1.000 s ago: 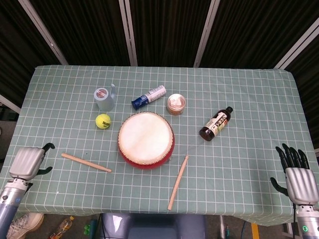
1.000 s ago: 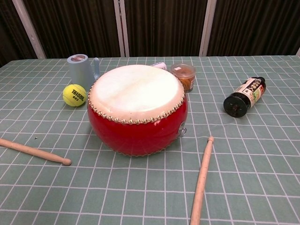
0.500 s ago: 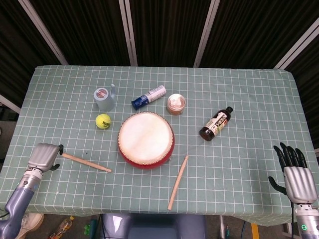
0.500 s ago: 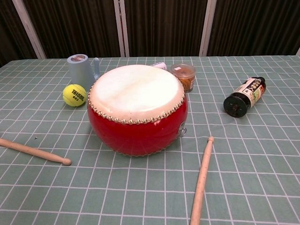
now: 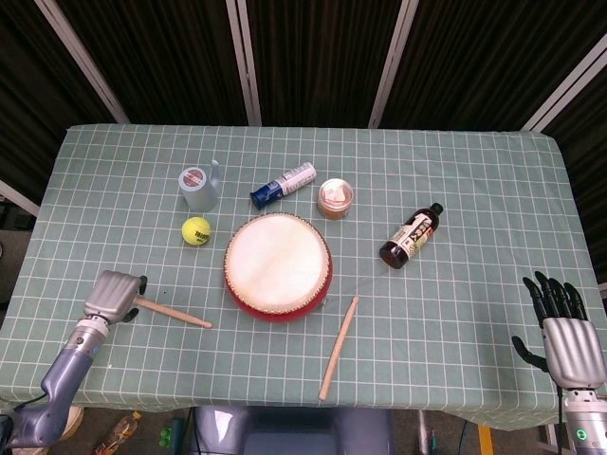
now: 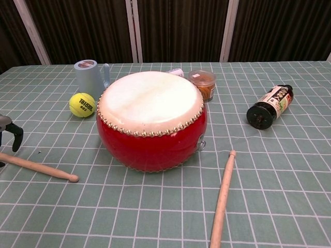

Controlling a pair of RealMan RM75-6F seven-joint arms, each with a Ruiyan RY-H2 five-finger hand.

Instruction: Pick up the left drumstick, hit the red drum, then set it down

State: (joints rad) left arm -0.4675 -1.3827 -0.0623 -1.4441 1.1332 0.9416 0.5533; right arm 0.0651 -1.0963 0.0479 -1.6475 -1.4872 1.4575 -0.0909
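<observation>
The red drum (image 5: 278, 265) with its pale skin stands at the table's middle, and shows large in the chest view (image 6: 151, 121). The left drumstick (image 5: 175, 314) lies flat to the drum's left, tip toward the drum; it also shows low left in the chest view (image 6: 39, 167). My left hand (image 5: 112, 296) is down at the table around the stick's handle end, fingers apart, a dark fingertip (image 6: 15, 135) just beyond the wood. A second drumstick (image 5: 339, 348) lies right of the drum. My right hand (image 5: 567, 332) stays off the table's front right corner, fingers spread and empty.
Behind the drum stand a blue-grey cup (image 5: 196, 187), a yellow tennis ball (image 5: 196, 230), a lying white-and-blue bottle (image 5: 283, 184) and a small orange jar (image 5: 335, 198). A dark sauce bottle (image 5: 411, 236) lies to the right. The table's front edge runs close to the left hand.
My left hand has moved right and forward from the table's left edge to the left drumstick's handle end. The right hand and all objects kept their places.
</observation>
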